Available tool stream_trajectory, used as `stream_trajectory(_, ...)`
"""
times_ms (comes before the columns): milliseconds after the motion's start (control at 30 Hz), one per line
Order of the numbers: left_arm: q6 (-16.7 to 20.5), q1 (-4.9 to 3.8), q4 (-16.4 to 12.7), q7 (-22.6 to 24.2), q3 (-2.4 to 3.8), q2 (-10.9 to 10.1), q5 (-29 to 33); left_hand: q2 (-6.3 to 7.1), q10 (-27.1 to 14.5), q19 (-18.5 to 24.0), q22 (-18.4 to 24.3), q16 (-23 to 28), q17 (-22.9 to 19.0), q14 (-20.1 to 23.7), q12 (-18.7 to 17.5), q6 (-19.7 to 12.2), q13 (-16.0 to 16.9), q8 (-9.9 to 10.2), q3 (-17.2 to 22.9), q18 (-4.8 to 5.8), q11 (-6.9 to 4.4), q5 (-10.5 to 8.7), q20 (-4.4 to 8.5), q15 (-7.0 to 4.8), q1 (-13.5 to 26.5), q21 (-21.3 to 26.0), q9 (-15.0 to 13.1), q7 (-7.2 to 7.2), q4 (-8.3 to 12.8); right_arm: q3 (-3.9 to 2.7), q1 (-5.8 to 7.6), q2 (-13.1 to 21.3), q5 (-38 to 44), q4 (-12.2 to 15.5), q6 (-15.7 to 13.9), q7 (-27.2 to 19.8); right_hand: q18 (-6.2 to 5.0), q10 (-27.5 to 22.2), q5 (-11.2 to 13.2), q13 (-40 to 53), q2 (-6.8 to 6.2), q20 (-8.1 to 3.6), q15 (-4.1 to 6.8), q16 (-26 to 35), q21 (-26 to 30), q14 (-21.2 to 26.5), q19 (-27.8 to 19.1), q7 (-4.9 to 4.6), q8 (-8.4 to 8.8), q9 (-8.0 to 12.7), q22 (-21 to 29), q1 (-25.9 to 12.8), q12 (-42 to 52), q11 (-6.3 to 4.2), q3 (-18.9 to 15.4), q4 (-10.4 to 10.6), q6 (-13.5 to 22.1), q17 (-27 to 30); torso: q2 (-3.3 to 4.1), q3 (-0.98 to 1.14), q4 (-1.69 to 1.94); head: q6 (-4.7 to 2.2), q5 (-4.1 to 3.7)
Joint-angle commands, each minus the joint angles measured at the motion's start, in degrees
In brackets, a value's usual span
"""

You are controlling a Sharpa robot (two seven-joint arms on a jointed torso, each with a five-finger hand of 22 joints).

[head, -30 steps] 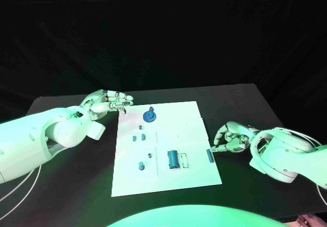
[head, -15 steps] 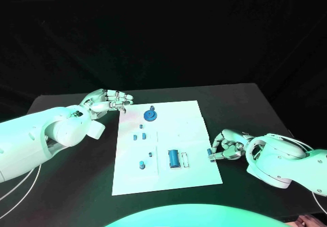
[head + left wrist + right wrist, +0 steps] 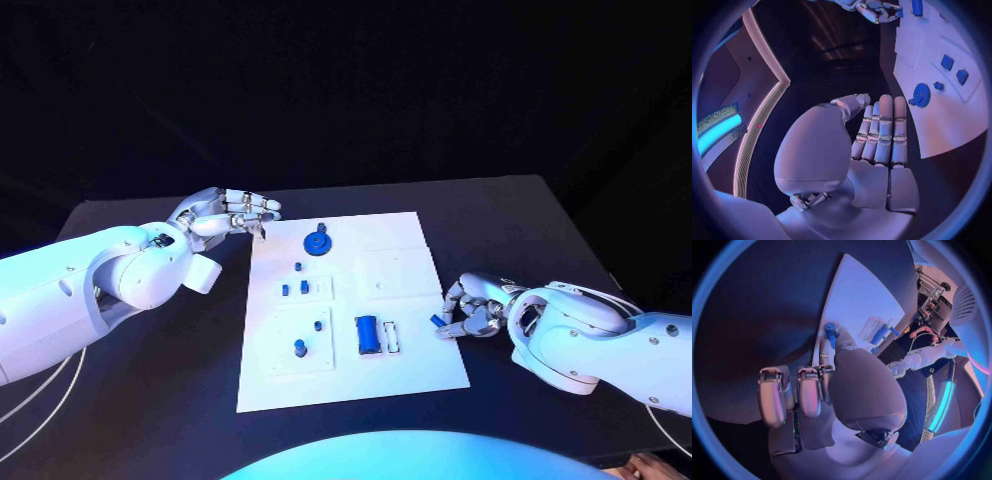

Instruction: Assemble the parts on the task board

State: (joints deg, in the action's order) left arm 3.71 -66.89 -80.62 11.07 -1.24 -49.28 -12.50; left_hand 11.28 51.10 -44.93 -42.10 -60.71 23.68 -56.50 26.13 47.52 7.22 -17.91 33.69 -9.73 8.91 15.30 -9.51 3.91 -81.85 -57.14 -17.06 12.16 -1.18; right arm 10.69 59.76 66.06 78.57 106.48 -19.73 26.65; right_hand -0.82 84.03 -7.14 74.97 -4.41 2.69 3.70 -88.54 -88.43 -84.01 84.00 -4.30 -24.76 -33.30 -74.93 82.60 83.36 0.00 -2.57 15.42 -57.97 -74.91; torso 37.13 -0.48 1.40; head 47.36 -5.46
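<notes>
The white task board point(image 3: 397, 250) lies in the middle of the table. My right hand point(image 3: 472, 307) sits at its right edge and pinches a small blue peg point(image 3: 437, 320) between thumb and fingertip; the right wrist view shows that peg point(image 3: 831, 331) standing up from the fingertips over the board point(image 3: 861, 295). My left hand point(image 3: 224, 212) hovers by the board's far left corner, fingers nearly straight and holding nothing. In the left wrist view the left hand's fingers point(image 3: 879, 132) lie close together beside the board point(image 3: 942, 122).
On the board are a round blue disc point(image 3: 316, 243), several small blue pieces down its left side point(image 3: 296, 289) and a blue cylinder point(image 3: 366, 333) beside a white holder point(image 3: 391, 340). Black table surrounds the board.
My right hand has slid in toward the board's right edge and closed on the small blue peg, which now tilts up off the board. The left hand has stayed put.
</notes>
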Motion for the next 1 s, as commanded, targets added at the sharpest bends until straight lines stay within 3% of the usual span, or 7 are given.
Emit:
stream_trajectory(33,-0.78,-0.02,-0.19,0.65,0.03,-0.02,0.35,-0.02,-0.49,0.3,0.11,0.26,-0.09,-0.19,0.29,-0.2,-0.1,-0.02,-0.11,-0.87,-0.08,0.36,-0.15,0.33,0.58,0.27,-0.06,0.52,-0.17,0.44,-0.79,-0.7,3.37,-0.51,3.03,1.47,0.56,2.73,1.52,10.86,-0.11,-0.58,0.3,-0.35,-0.28,-5.35,5.61,0.43,1.29,7.09,-14.72,2.91,-0.24,-0.43,2.35,-0.32,-0.19,-11.96,-0.01,-0.03,-0.02,0.03,0.01)
stream_trajectory(300,-0.84,-0.02,-0.25,0.59,0.03,-0.11,0.33,-0.03,-0.5,0.28,0.13,0.26,-0.1,-0.19,0.32,-0.2,-0.11,-0.02,-0.1,-0.87,-0.09,0.36,-0.14,0.32,0.56,0.29,-0.06,0.52,-0.16,0.45,-1.09,-1.52,5.75,-0.61,4.14,2.92,0.61,2.67,-1.83,10.89,-2.55,-0.59,0.33,-0.35,-0.52,-5.36,5.68,0.31,2.81,8.19,-14.78,6.64,-0.37,-0.4,9.42,-0.18,-1.57,-12.02,-0.04,-0.04,-0.02,-0.02,-0.01)
stream_trajectory(433,-0.81,-0.02,-0.28,0.54,0.03,-0.19,0.29,-0.05,-0.52,0.27,0.15,0.26,-0.11,-0.18,0.35,-0.21,-0.13,-0.03,-0.08,-0.88,-0.1,0.37,-0.13,0.3,0.52,0.31,-0.06,0.51,-0.12,0.45,-1.14,-1.73,6.35,-0.48,3.8,3.58,0.6,2.58,-6.89,10.84,-4.91,-0.53,0.23,-0.32,-0.48,-5.35,5.66,0.14,3.58,8.57,-14.77,5.77,-0.59,-0.3,14.81,0.53,-2.1,-11.98,-0.02,-0.05,-0.04,-0.04,0.01)
stream_trajectory(600,-0.79,-0.02,-0.33,0.52,0.03,-0.23,0.26,-0.05,-0.52,0.27,0.15,0.26,-0.11,-0.18,0.35,-0.21,-0.13,-0.03,-0.08,-0.88,-0.1,0.37,-0.13,0.3,0.52,0.31,-0.06,0.51,-0.12,0.45,-1.15,-1.84,6.57,0.07,2.41,3.95,0.6,2.64,-12.59,10.88,-6.67,-0.58,0.31,-0.32,-0.51,-5.36,5.67,0.23,3.37,7.97,-14.78,3.68,-0.62,-0.41,21.35,-0.13,-2.28,-12.01,-0.02,-0.04,-0.04,-0.05,-0.01)
stream_trajectory(733,-0.76,-0.02,-0.34,0.5,0.03,-0.25,0.24,-0.05,-0.52,0.27,0.15,0.26,-0.11,-0.18,0.35,-0.21,-0.13,-0.03,-0.08,-0.88,-0.1,0.37,-0.13,0.3,0.52,0.31,-0.06,0.51,-0.12,0.44,-1.11,-1.78,6.09,0.91,1.48,4.05,0.62,2.69,-14.92,10.9,-7.06,-0.62,0.37,-0.32,-0.59,-5.36,5.7,0.29,2.85,7.2,-14.8,2.25,-0.63,-0.46,24.4,-1.04,-1.98,-12.01,-0.03,-0.01,-0.06,-0.06,0.11)
stream_trajectory(867,-0.73,-0.02,-0.35,0.49,0.03,-0.26,0.23,-0.05,-0.52,0.27,0.15,0.26,-0.11,-0.18,0.35,-0.21,-0.13,-0.03,-0.08,-0.88,-0.1,0.37,-0.13,0.3,0.52,0.31,-0.06,0.51,-0.12,0.42,-0.65,-1.61,4.44,2.22,0.17,4.06,0.65,2.82,-16.91,10.93,-7.6,-0.62,0.37,-0.35,-0.75,-5.38,5.74,0.27,1.7,5.46,-14.84,-1.42,-0.64,-0.49,29.84,-2.94,-0.93,-12.12,-0.03,-0.01,-0.06,0.01,0.11)
stream_trajectory(1000,-0.7,-0.02,-0.35,0.48,0.03,-0.21,0.22,-0.05,-0.52,0.27,0.15,0.26,-0.11,-0.18,0.35,-0.21,-0.13,-0.03,-0.08,-0.88,-0.1,0.37,-0.13,0.3,0.52,0.31,-0.06,0.51,-0.12,0.41,0.09,-1.6,2.42,3.33,-1.05,4.01,0.69,2.91,-17.44,11.0,-7.83,-0.63,0.39,-0.38,-0.96,-5.4,5.81,0.27,1.29,4.77,-14.9,-3.36,-0.56,-0.45,31.55,-3.78,-0.47,-12.21,-0.03,-0.03,-0.05,0.01,0.07)
